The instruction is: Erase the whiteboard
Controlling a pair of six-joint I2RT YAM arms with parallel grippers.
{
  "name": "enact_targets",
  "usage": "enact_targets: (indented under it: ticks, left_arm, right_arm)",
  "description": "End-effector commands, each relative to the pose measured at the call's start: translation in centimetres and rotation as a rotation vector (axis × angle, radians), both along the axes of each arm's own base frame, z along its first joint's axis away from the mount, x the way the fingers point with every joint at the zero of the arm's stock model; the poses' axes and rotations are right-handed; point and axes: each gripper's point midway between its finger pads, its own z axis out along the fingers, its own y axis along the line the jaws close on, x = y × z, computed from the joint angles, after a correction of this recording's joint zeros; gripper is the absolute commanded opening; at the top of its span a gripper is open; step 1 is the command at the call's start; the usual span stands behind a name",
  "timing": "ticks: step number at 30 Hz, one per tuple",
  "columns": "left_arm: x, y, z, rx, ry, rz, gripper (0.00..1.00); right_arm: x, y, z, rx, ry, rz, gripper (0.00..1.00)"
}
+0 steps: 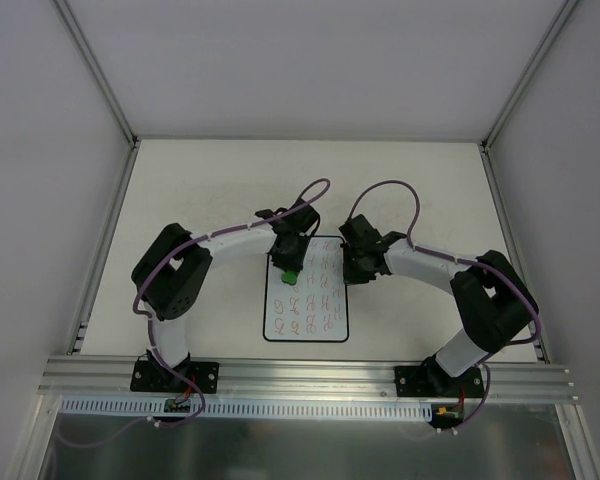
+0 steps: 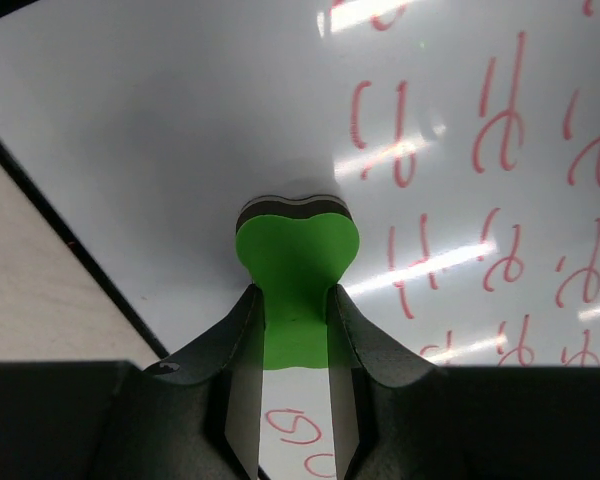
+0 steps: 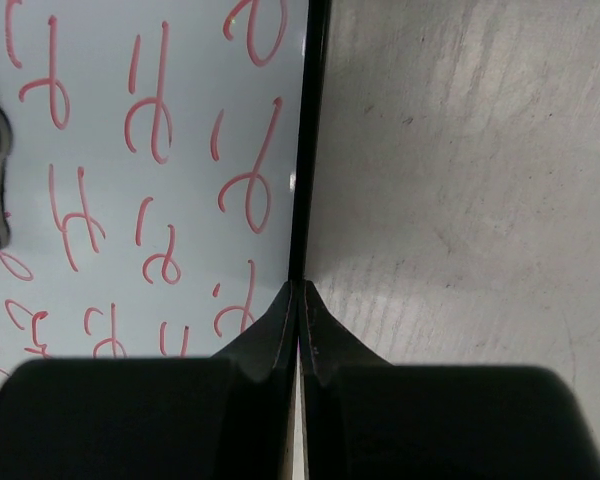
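at the centre of the top view, the whiteboard (image 1: 307, 305) lies flat on the desk (image 1: 200, 190), with open surface all round it. the left hand (image 2: 295, 300) grips a green eraser (image 2: 295, 240) set on the board's blank upper left, near the black border. red scribbles (image 2: 500, 130) fill the right. the right hand (image 3: 298, 292) is closed, its tips meeting at the board's right edge.
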Motion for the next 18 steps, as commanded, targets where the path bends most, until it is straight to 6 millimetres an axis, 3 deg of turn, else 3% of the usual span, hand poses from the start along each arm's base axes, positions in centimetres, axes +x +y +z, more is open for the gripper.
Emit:
enact_targets:
  ticks: [1,4,8,12,16,18]
  left_arm:
    - [-2.4,-3.0,-1.3,-0.022,0.074,-0.042,0.00]
    - [-2.8,-3.6,-2.2,-0.009,0.094,-0.042,0.00]
    - [-2.9,-2.7,-2.4,0.018,0.099,0.010,0.00]
    - [-2.8,0.2,-0.9,0.030,0.081,0.098,0.00]
    - [-4.4,4.3,-1.1,0.064,0.098,0.173,0.00]
    - [-5.0,5.2,-0.6,0.058,0.088,0.192,0.00]
  right_arm:
    - [-2.0,-1.8,-2.4,-0.069,0.085,-0.019,0.00]
    - [-2.0,-1.7,-2.5,-0.065,0.084,-0.020,0.00]
    - [-2.1,-1.9,-2.4,-0.068,0.082,-0.026,0.00]
    - [-2.1,-2.1,-2.3,-0.067,0.078,-0.030,0.00]
    - [-2.1,-2.1,-2.4,-0.068,0.081,-0.034,0.00]
    - [-2.1,-2.1,-2.5,-0.067,0.082,-0.033,0.01]
